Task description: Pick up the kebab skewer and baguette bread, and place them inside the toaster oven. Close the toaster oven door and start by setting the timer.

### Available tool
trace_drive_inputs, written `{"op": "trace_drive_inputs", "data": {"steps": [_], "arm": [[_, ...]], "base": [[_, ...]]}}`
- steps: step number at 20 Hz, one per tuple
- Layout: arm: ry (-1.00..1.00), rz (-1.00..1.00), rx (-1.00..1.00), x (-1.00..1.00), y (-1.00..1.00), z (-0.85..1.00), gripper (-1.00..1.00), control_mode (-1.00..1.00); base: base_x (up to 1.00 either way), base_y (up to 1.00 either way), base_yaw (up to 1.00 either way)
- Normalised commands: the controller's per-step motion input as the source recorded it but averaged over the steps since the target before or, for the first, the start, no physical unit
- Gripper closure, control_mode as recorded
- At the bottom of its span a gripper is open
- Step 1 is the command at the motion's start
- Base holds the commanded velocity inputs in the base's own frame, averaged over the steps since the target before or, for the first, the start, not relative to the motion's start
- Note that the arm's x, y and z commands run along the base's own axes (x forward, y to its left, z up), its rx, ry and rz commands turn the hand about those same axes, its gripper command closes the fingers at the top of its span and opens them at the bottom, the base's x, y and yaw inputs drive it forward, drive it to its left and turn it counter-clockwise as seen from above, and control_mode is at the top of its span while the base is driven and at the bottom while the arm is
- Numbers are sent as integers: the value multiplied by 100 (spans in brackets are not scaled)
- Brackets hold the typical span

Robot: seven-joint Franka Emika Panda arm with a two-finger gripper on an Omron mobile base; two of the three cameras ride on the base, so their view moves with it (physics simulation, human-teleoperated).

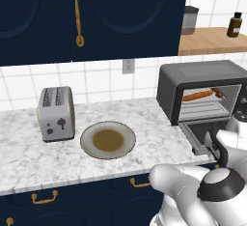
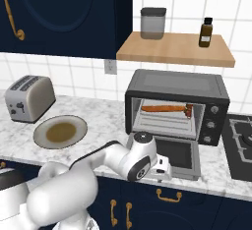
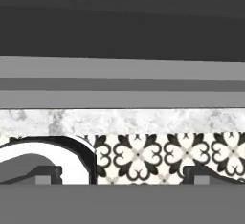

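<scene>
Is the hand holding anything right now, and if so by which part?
Nothing is held. The hand is open with no object between its fingertips; the baguette bread and kebab skewer already lie on the rack inside the toaster oven.

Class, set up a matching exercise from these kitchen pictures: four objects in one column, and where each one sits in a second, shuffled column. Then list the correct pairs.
Objects:
1. slim orange-brown baguette bread
2. round beige plate with brown centre
3. small silver two-slot toaster
4. brown glass bottle

Places:
A. wooden wall shelf
B. marble counter, far left
C. wire rack inside the dark toaster oven
D. counter between toaster and oven

Pairs: 1-C, 2-D, 3-B, 4-A
</scene>
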Motion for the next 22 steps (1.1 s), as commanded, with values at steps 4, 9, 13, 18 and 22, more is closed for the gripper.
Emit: {"op": "trace_drive_inputs", "data": {"steps": [4, 9, 13, 18, 22], "arm": [[0, 1, 0, 22, 0, -16, -100, -100], [0, 0, 0, 19, 0, -5, -100, -100], [0, 0, 1, 22, 0, -1, -100, -100], [0, 0, 6, 1, -1, -7, -100, -100], [-2, 0, 7, 0, -1, -9, -100, -100]], "base": [[0, 0, 0], [0, 0, 0], [0, 0, 0], [0, 0, 0], [0, 0, 0]]}}
